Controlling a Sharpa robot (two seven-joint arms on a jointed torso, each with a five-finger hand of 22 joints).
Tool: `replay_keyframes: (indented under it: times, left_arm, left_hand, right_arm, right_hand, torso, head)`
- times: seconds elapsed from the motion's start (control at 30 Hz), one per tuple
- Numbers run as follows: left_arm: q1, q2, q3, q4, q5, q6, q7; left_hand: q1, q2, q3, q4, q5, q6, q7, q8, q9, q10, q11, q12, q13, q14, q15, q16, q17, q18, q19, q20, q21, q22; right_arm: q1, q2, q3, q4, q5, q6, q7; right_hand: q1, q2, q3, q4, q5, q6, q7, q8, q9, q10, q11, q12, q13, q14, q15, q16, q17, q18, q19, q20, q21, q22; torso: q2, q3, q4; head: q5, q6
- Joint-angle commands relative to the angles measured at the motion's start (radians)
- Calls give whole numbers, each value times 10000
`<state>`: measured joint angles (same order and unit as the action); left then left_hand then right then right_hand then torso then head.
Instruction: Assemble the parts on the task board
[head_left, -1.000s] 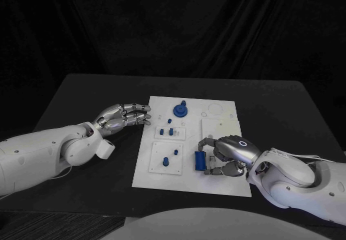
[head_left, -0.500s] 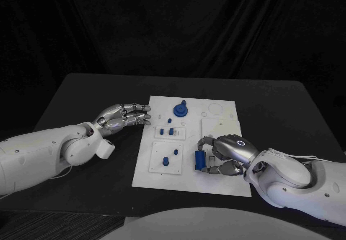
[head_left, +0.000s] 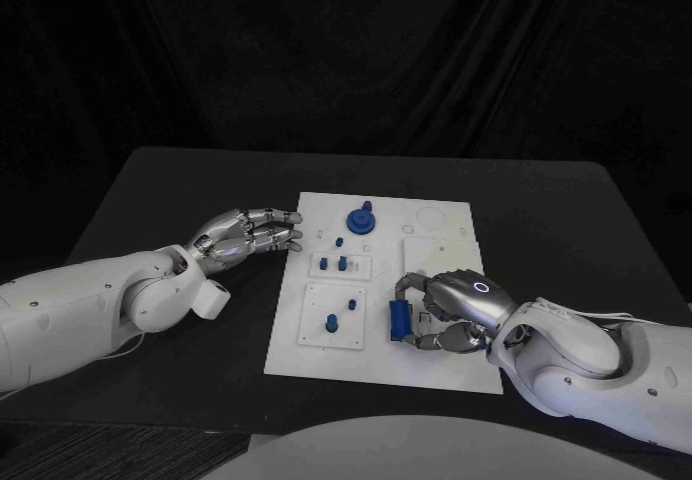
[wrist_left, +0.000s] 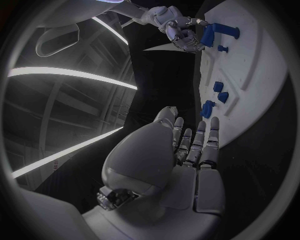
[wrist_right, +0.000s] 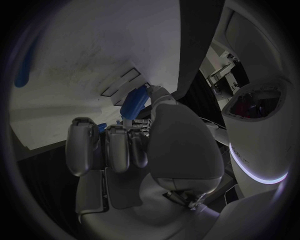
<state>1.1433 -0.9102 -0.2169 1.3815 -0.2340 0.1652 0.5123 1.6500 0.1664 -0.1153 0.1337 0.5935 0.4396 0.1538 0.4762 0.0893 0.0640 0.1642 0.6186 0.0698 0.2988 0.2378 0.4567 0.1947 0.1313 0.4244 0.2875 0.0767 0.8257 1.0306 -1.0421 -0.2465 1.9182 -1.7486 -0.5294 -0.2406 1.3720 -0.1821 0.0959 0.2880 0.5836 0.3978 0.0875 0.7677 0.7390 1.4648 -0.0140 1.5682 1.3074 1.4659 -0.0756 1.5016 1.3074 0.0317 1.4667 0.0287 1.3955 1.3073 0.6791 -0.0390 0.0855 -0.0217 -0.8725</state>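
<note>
task board (head_left: 433, 362): blue parts stand in it | right robot hand (head_left: 450, 305) pinches blue block (head_left: 398, 320) | left robot hand (head_left: 248, 236) spread, holding nothing

The black table (head_left: 173, 190) carries the white task board (head_left: 440, 360) at its middle.

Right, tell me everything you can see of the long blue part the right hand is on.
The long blue part is a plain, matte, plastic-looking block, longer than wide. It sits at the near right of the white task board, its long side running away from the robot. The right hand curls round it, fingertips at its far and near ends. The left wrist view shows it between those fingers. Whether it is seated in a recess or lifted clear cannot be told.
</note>
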Motion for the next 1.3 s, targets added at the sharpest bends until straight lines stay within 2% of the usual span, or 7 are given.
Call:
replay_keyframes:
  times: [0.03,0.2,0.33,0.43,0.77,0.97,1.3]
  left_arm:
    - [-21,9,8,22,63,145,100]
    - [-26,2,8,20,63,153,103]
    - [-31,1,8,17,63,162,105]
    - [-34,-2,8,16,63,165,108]
    - [-45,-5,8,6,63,172,107]
    - [-49,-8,8,2,63,175,101]
    - [-53,-20,8,3,63,177,94]
  left_hand:
    - [-119,0,24,-10,32,53,209,-39,-14,-5,81,23,-5,28,52,49,-2,-123,81,19,63,-16]
    - [-129,9,48,-26,34,59,212,-52,-18,5,96,54,-1,60,78,71,1,-141,89,20,68,-16]
    - [-129,9,48,-27,34,59,212,-52,-18,5,96,55,-1,61,78,71,1,-142,89,20,68,-16]
    - [-129,9,48,-27,34,59,212,-52,-18,5,96,55,-1,61,78,71,1,-142,89,20,68,-16]
    - [-133,13,59,-34,35,64,216,-57,-19,17,108,100,6,70,85,78,1,-150,92,20,70,-16]
    - [-133,13,59,-34,35,64,216,-57,-19,17,108,100,6,70,85,78,1,-150,92,20,70,-16]
    - [-133,13,59,-34,35,64,216,-57,-19,17,108,100,6,70,85,78,1,-150,92,20,70,-16]
  right_arm:
    - [-44,-31,-15,5,-105,-212,-145]
    - [-48,-74,-15,42,-104,-467,-22]
    - [-49,-131,-15,112,-55,-667,30]
    - [-50,-184,-15,177,-4,-792,35]
    - [-53,-286,-15,287,35,-666,-141]
    - [-57,-316,-15,328,39,-388,-241]
    - [-94,-351,-15,412,40,44,-332]
  right_hand:
    - [-88,67,89,1,453,28,-45,226,-118,1060,-2,26,2634,780,-8,30,1474,80,311,52,130,2109]
    - [-458,89,246,12,1254,340,-74,390,-505,1060,-35,26,2634,831,-43,119,1622,26,430,26,362,2183]
    - [-898,109,430,26,1943,650,-89,385,-907,1060,-52,26,2634,831,-60,106,1603,3,482,8,460,2213]
    - [-1278,133,546,33,2245,875,-92,361,-1164,1060,-56,26,2634,810,-64,39,1491,-6,505,-1,501,2225]
    - [-1604,121,646,36,2342,1002,-78,254,-1426,1060,-43,26,2634,811,-57,31,1480,-9,513,2,511,2228]
    - [-1670,111,685,23,2373,1002,-76,191,-1521,1060,-41,26,2634,811,-53,30,1480,-3,504,6,487,2220]
    - [-1582,5,881,-8,2670,922,-66,-6,-1810,1060,-42,26,2634,810,-54,22,1469,8,484,8,442,2206]
  torso:
    - [-1,2,-5]
    - [1,2,-8]
    - [-2,2,-10]
    - [-3,3,-8]
    - [1,3,-13]
    - [1,4,-11]
    - [-1,1,-9]
  head:
    - [35,-1]
    - [37,-1]
    - [45,-1]
    - [24,-1]
    - [26,-1]
    - [37,-1]
    - [39,-1]
